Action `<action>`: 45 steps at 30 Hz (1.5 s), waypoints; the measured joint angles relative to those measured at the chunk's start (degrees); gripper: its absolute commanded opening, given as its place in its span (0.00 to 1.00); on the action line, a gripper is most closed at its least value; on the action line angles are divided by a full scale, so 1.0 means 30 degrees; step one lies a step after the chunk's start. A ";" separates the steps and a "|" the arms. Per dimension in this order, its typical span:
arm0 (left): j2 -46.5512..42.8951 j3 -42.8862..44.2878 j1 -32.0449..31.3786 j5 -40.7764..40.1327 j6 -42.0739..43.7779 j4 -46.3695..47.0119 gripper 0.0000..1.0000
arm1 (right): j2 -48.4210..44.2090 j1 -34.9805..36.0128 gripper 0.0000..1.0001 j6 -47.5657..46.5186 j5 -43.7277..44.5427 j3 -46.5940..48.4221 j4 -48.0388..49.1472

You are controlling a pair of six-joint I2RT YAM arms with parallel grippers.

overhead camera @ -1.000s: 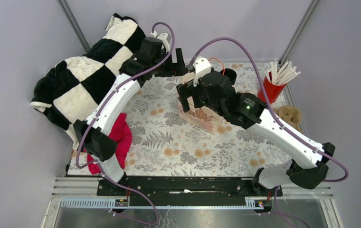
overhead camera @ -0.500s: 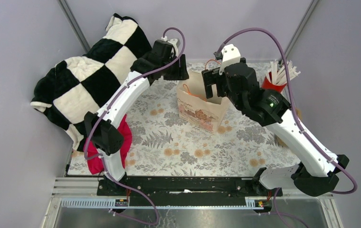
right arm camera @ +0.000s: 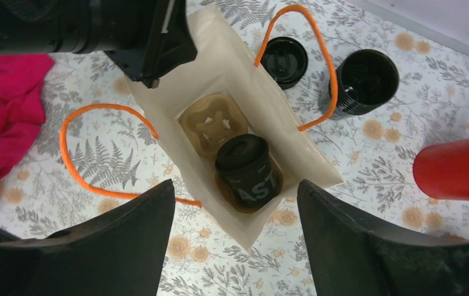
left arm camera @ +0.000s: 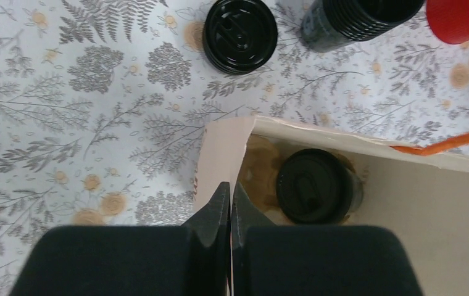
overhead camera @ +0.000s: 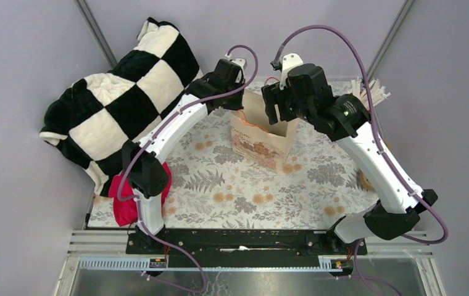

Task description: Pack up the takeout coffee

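Note:
The takeout coffee (right arm camera: pixel 247 169), a small black cup with a round black lid, stands inside an open paper bag (right arm camera: pixel 269 105) beside a brown cup carrier (right arm camera: pixel 210 123). In the left wrist view the takeout coffee (left arm camera: pixel 315 185) shows lid-up past the bag (left arm camera: pixel 405 203) wall. My left gripper (left arm camera: pixel 230 188) is shut on the bag's rim at one corner, with the paper running between its fingertips. My right gripper (right arm camera: pixel 235 183) hangs open above the bag with nothing between its fingers. From above, the left gripper (overhead camera: pixel 235 102) and right gripper (overhead camera: pixel 275 105) flank the bag (overhead camera: pixel 263 142).
Behind the bag stand a squat stack of black lids (right arm camera: pixel 284 60), a stack of lidless black cups (right arm camera: pixel 365 80) and a red cup (right arm camera: pixel 457 168). Orange bag handles (right arm camera: pixel 96 154) droop outward. A checkered blanket (overhead camera: pixel 115 105) and a red cloth (overhead camera: pixel 127 197) lie at the left.
My left gripper moved down to the bag's corner and shut on its rim. My right gripper moved sideways above the bag, leaving the coffee inside.

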 measured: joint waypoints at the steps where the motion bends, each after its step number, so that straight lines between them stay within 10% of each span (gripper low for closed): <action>1: -0.0029 0.0000 -0.0036 -0.0277 0.0146 -0.0007 0.00 | 0.0007 0.0000 0.67 -0.0080 -0.0299 0.0000 -0.0022; 6: -0.1275 -0.1545 -0.0510 -0.1625 0.0627 0.0459 0.00 | 0.0058 -0.0015 0.36 -0.0962 -0.2463 -0.0036 -0.0138; 17: -1.0477 -1.0688 -0.1931 -0.3337 0.0750 0.4677 0.00 | 0.0780 0.0007 0.23 -0.4758 -0.7694 -0.1800 0.0197; 45: -1.7027 -1.9336 -0.2382 -0.4197 0.0066 0.8896 0.00 | 0.1894 0.3585 0.30 -0.9879 -0.8080 -0.7672 0.4546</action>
